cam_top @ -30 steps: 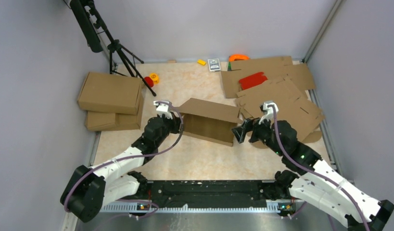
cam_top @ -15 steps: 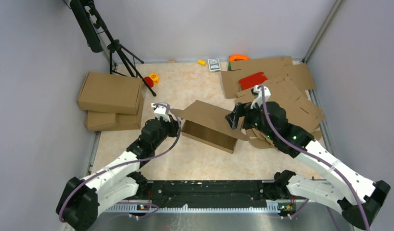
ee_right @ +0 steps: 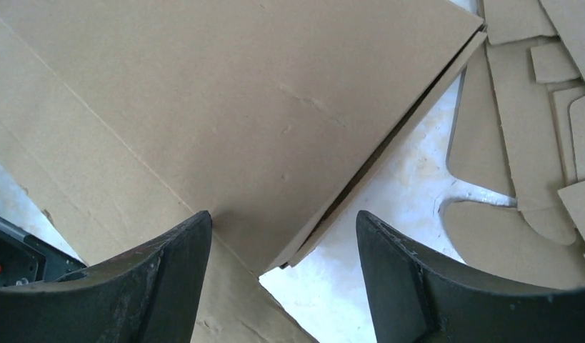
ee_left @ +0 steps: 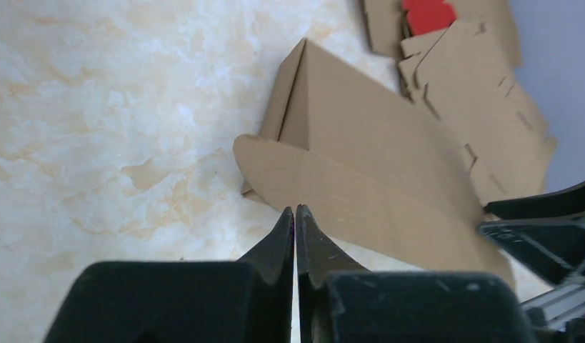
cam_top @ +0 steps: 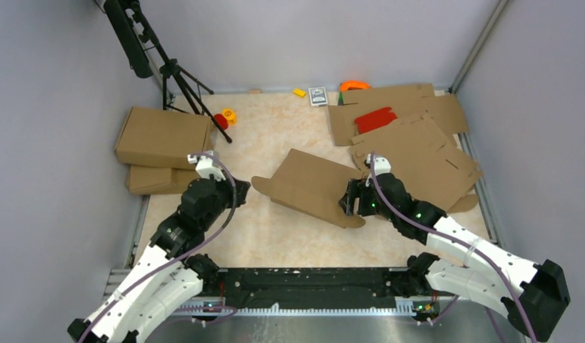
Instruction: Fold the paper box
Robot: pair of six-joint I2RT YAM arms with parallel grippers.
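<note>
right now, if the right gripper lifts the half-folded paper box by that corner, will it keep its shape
The paper box is thin corrugated sheet, so probably light. Its rounded flap lies loose and the corner seam gapes, so it may flex or spring open. Lifted by one corner in the right gripper, it would likely twist.

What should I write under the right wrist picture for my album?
Open right gripper over a corner of the paper box, flat cardboard sheets nearby.
</note>
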